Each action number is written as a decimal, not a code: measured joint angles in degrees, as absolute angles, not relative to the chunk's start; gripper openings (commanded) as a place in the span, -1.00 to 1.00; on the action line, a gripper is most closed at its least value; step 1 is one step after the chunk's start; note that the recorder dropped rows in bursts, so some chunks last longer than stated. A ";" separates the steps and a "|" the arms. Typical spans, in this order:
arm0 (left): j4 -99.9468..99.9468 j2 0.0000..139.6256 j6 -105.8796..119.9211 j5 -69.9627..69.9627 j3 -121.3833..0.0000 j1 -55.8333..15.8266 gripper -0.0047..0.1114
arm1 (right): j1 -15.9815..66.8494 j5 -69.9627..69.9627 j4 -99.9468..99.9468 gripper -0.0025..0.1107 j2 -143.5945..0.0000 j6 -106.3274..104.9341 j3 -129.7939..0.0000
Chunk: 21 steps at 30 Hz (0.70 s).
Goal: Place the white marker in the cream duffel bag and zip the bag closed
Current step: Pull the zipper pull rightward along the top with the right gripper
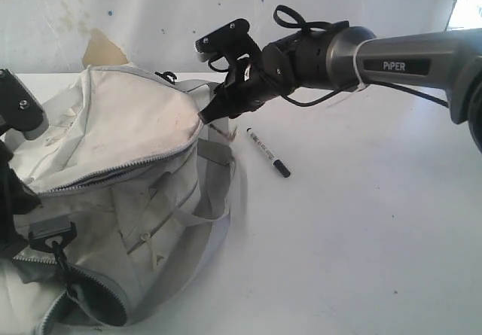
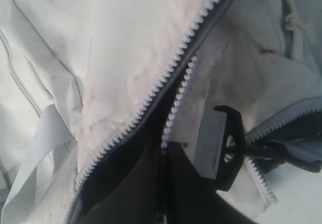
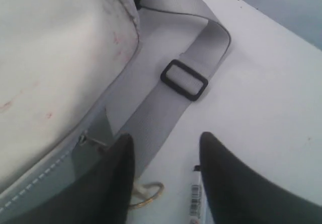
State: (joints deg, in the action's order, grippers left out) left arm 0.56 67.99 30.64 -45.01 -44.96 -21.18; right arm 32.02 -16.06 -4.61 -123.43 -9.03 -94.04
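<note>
Jaws on the right gripper (image 1: 207, 114) cannot be read from the exterior view, where its tips point down at the right end of the cream duffel bag (image 1: 128, 124). The left gripper (image 1: 15, 199) shows as a dark mass at the left edge of the tabletop (image 1: 361, 237), against the bag. Its jaws are closed tight, and I cannot tell whether anything is caught in them. The bag fills the left side of the tabletop down to the near left corner, with its zipper (image 1: 113, 173) parted. The white marker (image 1: 267, 153) lies flat near the middle of the tabletop, just right of the bag and apart from it, black cap toward the near edge.

From the left wrist view, the two rows of zipper teeth (image 2: 166, 78) stand apart over the dark lining (image 2: 131, 183). A black buckle (image 2: 226, 148) lies beside them.

From the right wrist view, the right gripper's two black fingers (image 3: 118, 173) stand partly apart with bare tabletop, part of the marker and a grey strap (image 3: 151, 118) in view between them. The strap carries a black slide buckle (image 3: 183, 79). The marker's printed barrel lies just beside one finger, and a small brass ring (image 3: 146, 194) lies by the other.
</note>
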 measured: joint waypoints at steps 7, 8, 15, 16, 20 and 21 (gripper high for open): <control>-0.94 67.99 30.64 -43.84 -44.96 -21.18 -0.06 | 31.96 -24.28 -1.07 0.06 -122.10 -9.03 -94.04; -1.37 67.99 30.64 -43.53 -44.96 -21.18 0.07 | 31.96 -25.61 -0.73 0.06 -121.53 -9.03 -94.04; -8.19 67.99 30.64 -42.06 -44.96 -21.18 0.33 | 31.96 -38.28 0.31 0.02 -116.38 -8.28 -94.04; -9.99 67.99 31.32 -41.93 -44.96 -21.18 0.33 | 31.86 -41.05 0.31 -0.01 -115.70 -7.92 -94.04; -17.52 67.99 37.68 -41.26 -44.96 -21.18 0.33 | 30.91 -53.41 0.40 -0.34 -113.39 -7.17 -94.04; -18.65 67.99 39.03 -40.83 -44.96 -21.18 0.33 | 30.47 -55.44 0.40 -0.45 -113.13 -7.11 -94.04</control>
